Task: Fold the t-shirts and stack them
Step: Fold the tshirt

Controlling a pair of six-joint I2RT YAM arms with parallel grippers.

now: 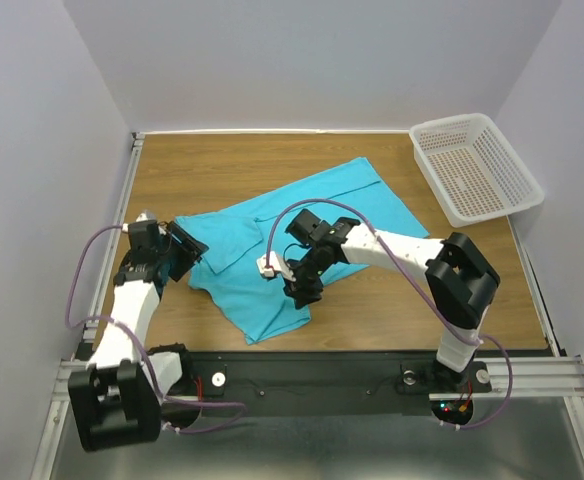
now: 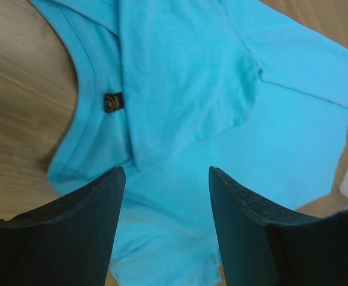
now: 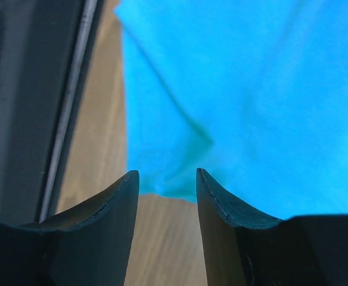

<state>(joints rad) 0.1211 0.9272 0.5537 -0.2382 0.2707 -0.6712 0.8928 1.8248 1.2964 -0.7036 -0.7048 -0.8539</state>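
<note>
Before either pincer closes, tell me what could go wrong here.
The left pincer hangs open over a folded-over flap of the t-shirt; it may catch only one layer and drag the fold open. The right pincer is open right at the cloth's edge, so it may pinch too little and slip off.

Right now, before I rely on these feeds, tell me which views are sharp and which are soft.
Top external: evenly lit and sharp across the t-shirt and the basket, with only faint shadows. Left wrist: crisp, the neck label and collar seams clear. Right wrist: soft, the fabric's fold blurred and the table edge smeared.
</note>
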